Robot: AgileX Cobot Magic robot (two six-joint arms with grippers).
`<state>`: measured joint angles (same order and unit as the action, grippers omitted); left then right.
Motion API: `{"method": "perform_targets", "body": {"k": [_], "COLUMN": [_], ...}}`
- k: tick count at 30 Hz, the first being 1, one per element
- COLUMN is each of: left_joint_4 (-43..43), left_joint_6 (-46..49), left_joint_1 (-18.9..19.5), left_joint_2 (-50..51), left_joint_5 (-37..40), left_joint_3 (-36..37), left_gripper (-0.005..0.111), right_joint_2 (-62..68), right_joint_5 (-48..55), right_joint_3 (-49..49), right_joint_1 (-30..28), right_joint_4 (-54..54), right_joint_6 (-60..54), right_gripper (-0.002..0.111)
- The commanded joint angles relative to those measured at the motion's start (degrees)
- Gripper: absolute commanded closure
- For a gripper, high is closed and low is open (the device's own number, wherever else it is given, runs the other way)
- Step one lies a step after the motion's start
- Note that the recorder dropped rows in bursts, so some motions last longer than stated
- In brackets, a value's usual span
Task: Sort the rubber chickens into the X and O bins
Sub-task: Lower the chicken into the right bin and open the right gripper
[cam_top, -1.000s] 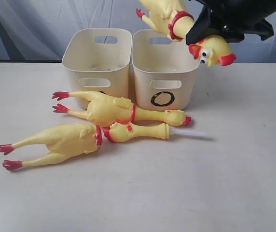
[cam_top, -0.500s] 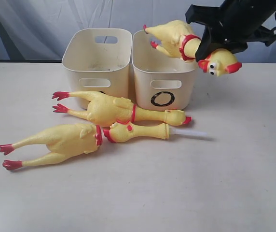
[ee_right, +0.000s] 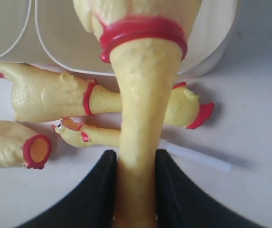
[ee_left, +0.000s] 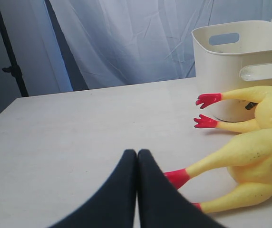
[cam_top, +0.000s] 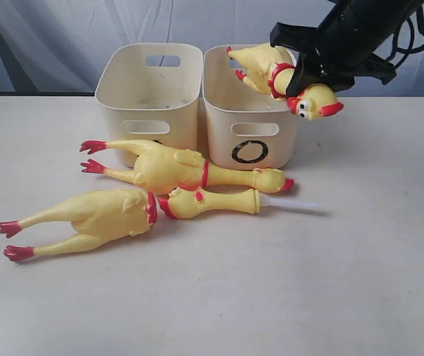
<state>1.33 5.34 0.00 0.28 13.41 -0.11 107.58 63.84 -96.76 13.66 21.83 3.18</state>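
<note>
My right gripper [cam_top: 299, 76] is shut on the neck of a yellow rubber chicken [cam_top: 260, 59]. The chicken's body and red feet hang over the O bin [cam_top: 227, 141], and its head [cam_top: 316, 100] pokes out past the bin's right rim. In the right wrist view the neck [ee_right: 143, 85] is pinched between the jaws of the right gripper [ee_right: 136, 154]. A whole chicken [cam_top: 182, 169] lies in front of both bins. Nearer lie a headless body piece [cam_top: 97, 215] and a neck piece with a white tube [cam_top: 212, 202]. The left bin [cam_top: 149, 104] has its mark hidden. My left gripper [ee_left: 137, 153] is shut and empty, raised above the table near the body piece's red feet [ee_left: 176, 176].
A pale blue-grey curtain hangs behind the table. A black stand [ee_left: 12, 71] rises beyond the table's far left edge. Bare tabletop [cam_top: 330, 282] stretches in front of and to the right of the chickens.
My right gripper has come down and to the left with its chicken, so the body now hangs at the O bin's rim instead of high above it. The left gripper is unchanged.
</note>
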Motion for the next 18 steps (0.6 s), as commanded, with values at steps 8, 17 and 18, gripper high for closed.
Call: {"method": "perform_targets", "body": {"k": [8,17,18], "left_joint_4": [0.1,0.1,0.1], "left_joint_6": [-0.2,-0.2,-0.2], "left_joint_1": [0.0,0.0,0.0], "left_joint_2": [-0.3,-0.3,-0.3], "left_joint_5": [-0.1,-0.1,-0.1], "left_joint_3": [0.1,0.1,0.1], "left_gripper": [0.106,0.106,0.106], "right_joint_2": [4.0,4.9,4.9], "right_joint_5": [-1.1,-1.7,-1.7], "right_joint_3": [-3.1,-3.1,-3.1], "right_joint_1": [1.0,1.3,1.3], "right_joint_4": [0.6,-1.0,-1.0], "right_joint_6": [0.5,1.8,1.8], "right_gripper": [0.109,0.109,0.109]}}
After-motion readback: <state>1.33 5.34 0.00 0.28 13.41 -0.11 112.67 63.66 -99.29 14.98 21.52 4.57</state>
